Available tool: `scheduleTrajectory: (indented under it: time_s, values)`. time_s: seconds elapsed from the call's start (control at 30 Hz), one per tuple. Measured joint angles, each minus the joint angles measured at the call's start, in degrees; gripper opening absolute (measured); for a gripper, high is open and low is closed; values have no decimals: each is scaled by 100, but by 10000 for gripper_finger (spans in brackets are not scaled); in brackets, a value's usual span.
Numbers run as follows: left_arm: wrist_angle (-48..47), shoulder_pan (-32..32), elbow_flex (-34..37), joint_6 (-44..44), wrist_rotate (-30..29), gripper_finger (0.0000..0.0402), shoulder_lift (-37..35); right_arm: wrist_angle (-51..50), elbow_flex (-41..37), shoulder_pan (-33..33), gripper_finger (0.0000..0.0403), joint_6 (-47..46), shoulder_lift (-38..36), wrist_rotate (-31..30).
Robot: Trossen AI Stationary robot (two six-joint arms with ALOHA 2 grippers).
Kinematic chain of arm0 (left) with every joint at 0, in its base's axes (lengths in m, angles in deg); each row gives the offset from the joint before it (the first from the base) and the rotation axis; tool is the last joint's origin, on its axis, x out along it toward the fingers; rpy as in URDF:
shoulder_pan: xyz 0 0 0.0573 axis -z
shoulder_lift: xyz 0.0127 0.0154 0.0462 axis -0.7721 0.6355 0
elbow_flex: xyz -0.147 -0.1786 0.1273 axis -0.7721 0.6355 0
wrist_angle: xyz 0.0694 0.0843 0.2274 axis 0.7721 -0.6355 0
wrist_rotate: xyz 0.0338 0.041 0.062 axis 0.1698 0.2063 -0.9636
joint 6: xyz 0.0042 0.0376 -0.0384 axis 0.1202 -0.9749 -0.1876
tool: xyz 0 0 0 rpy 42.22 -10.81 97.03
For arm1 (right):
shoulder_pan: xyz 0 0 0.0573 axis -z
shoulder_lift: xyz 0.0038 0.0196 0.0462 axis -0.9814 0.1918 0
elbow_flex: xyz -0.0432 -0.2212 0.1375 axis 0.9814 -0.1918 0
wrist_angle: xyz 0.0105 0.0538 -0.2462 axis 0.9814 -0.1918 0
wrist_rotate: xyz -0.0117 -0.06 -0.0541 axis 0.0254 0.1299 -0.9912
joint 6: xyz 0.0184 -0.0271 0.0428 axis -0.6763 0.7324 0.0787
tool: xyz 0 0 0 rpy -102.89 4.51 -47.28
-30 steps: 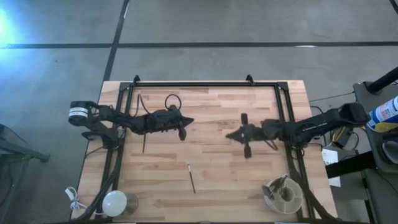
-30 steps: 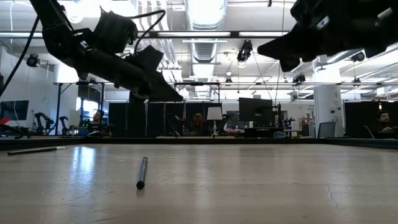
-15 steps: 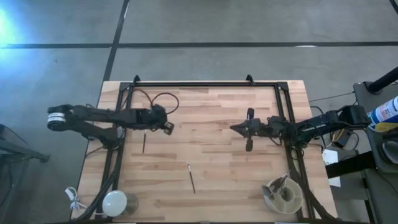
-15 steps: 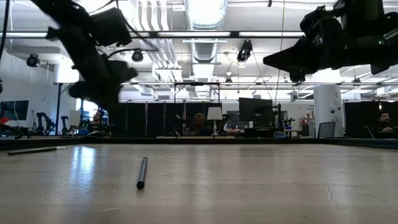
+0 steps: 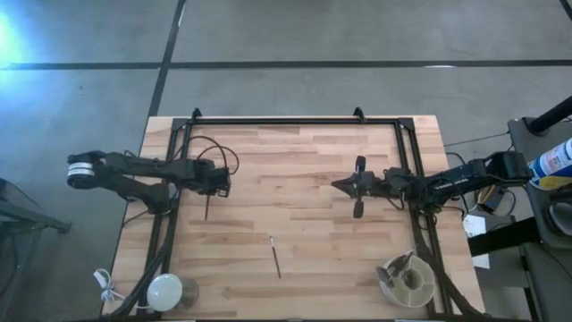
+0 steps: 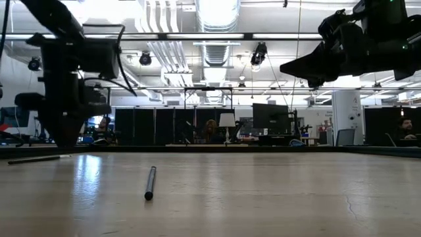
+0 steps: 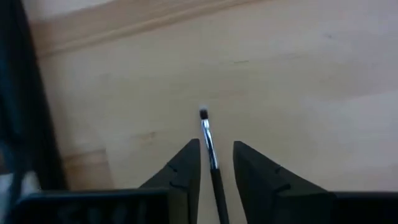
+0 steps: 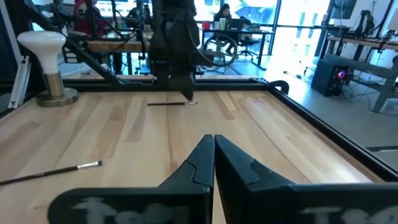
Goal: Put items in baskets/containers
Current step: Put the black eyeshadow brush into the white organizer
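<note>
A thin brush [image 7: 211, 155] lay on the wooden table [image 5: 304, 224] near its left edge, between the narrowly parted fingers of the left gripper [image 7: 215, 163] poised directly above. The slim handle could roll or slip from an off-centre pinch. The right gripper [image 5: 357, 188] hung mid-table, fingers together, empty; the tub [image 5: 407, 279] sat well apart.

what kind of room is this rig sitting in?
Most likely a robotics lab or open workshop: monitors on desks behind the table, exposed ceiling ducts, and people seated at workstations.
</note>
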Motion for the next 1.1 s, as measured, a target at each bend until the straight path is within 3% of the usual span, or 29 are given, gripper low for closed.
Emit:
scheduleTrajectory:
  time_s: [0.2,0.53,0.9,1.1]
  values:
    - [1044,-325,583,-67,-114,90,-1,19,0,0,8,40,0,0]
    - [1336,-503,767,-546,-266,86,-18,51,15,0,8,53,0,0]
    - [1841,-491,1123,-590,-451,6,51,56,22,0,8,53,0,0]
    - [1915,-318,937,-774,-814,1,-146,54,22,0,8,53,0,-2]
